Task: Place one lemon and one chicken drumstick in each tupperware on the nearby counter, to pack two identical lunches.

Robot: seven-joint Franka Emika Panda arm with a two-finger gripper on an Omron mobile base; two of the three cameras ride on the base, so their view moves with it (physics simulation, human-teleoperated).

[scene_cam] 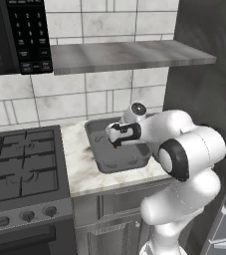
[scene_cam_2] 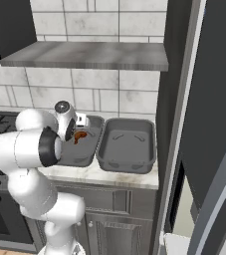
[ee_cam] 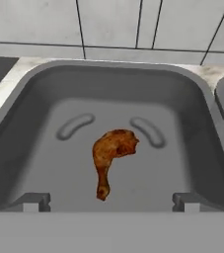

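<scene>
A simulated kitchen showed a white tiled wall, a grey wall shelf (scene_cam: 129, 54) and a pale marbled counter (scene_cam: 79, 164) over dark panelled cabinets, with a black stove (scene_cam: 20, 164) to the left and a tall dark unit to the right. Two dark grey tupperware trays sat side by side on the counter, just beside each other: the left tupperware (scene_cam_2: 92, 149) and the right tupperware (scene_cam_2: 127, 144). A chicken drumstick (ee_cam: 111, 158) lay flat on the floor of the left tray, near its middle, thick end toward the wall and thin bone end toward the camera on the hand. The gripper (ee_cam: 108, 201) hovered just above that tray with its two dark finger tips set wide apart, one on each side of the drumstick, holding nothing. The right tray looked empty. The drumstick looked light, fairly firm and possibly a little slick, so it would likely be best taken across its thick meaty end rather than the narrow bone. The lemon, by its usual nature, would be light, firm and prone to roll, so a grip across its widest middle would suit it. A black microwave keypad (scene_cam: 32, 35) at the upper left carried small white markings too small to read; no brands or labels were legible.
</scene>
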